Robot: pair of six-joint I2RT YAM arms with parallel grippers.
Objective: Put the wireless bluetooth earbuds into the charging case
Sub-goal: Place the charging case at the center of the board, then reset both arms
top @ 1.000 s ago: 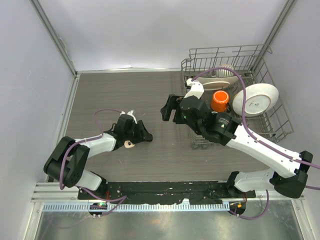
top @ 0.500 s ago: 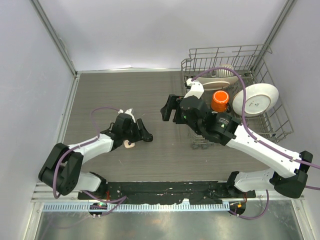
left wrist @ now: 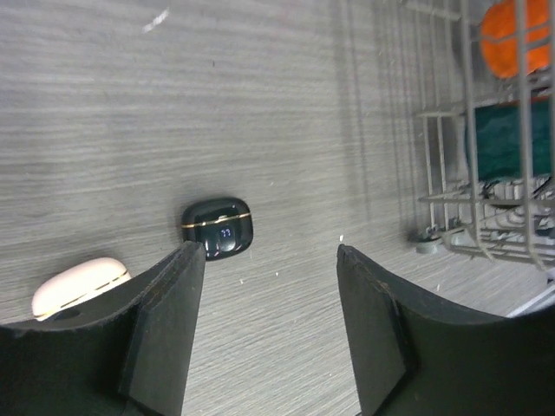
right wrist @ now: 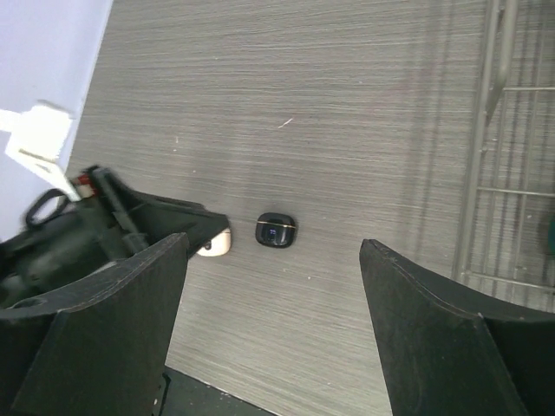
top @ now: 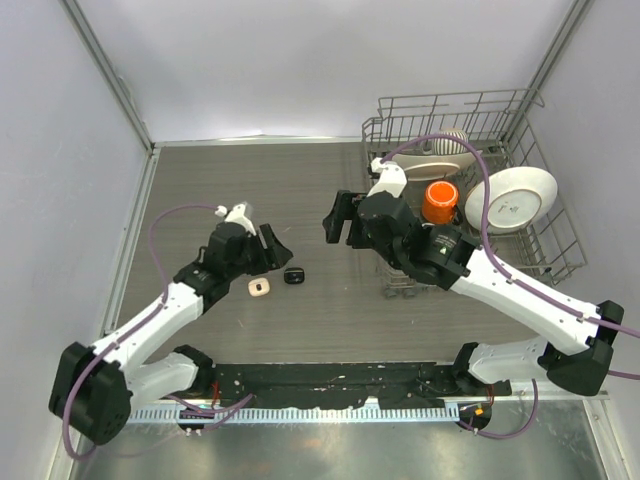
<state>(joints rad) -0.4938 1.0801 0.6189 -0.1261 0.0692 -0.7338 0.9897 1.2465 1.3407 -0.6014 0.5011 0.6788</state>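
A closed black charging case (top: 293,275) with a gold seam lies on the grey table; it also shows in the left wrist view (left wrist: 217,229) and the right wrist view (right wrist: 276,230). A closed cream-white case (top: 259,287) lies just left of it, also in the left wrist view (left wrist: 78,286) and the right wrist view (right wrist: 214,245). No earbuds are in view. My left gripper (top: 274,249) (left wrist: 269,260) is open and empty, raised just behind the cases. My right gripper (top: 329,218) (right wrist: 274,241) is open and empty, hovering to the right of and beyond the cases.
A wire dish rack (top: 545,215) stands at the back right with a white plate (top: 510,198), an orange cup (top: 439,201) and a bowl (top: 440,150). Its wires show in the left wrist view (left wrist: 451,113). Grey walls close the left and back sides.
My left gripper has lifted and drawn back to the left off the cases, uncovering the black case beside the white one. The right arm has not moved.
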